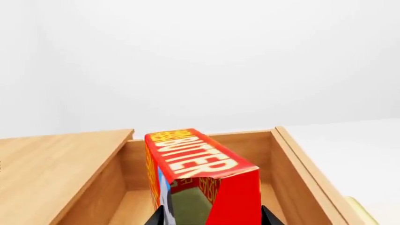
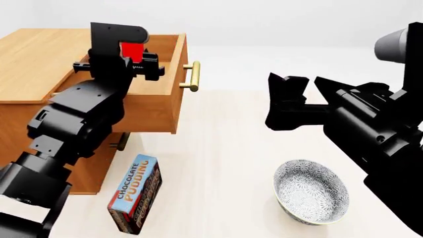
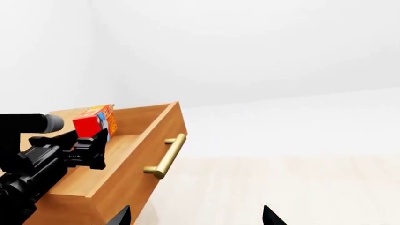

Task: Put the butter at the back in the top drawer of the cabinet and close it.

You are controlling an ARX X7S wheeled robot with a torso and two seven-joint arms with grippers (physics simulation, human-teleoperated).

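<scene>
Top drawer pulled open; butter clenched in left claw, held above its cavity. Right claw spread, idle. Left: release, withdraw, push shut.

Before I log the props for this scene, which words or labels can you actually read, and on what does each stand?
"BUTTER": white letters on the red butter box, held in the left gripper over the open top drawer.
"CHOCOLATE PUDDING": on the dark pudding box lying on the floor by the cabinet.
Finer yellow print on the butter box's side is too blurred to read.
The bowl carries only a pattern, no text.
</scene>
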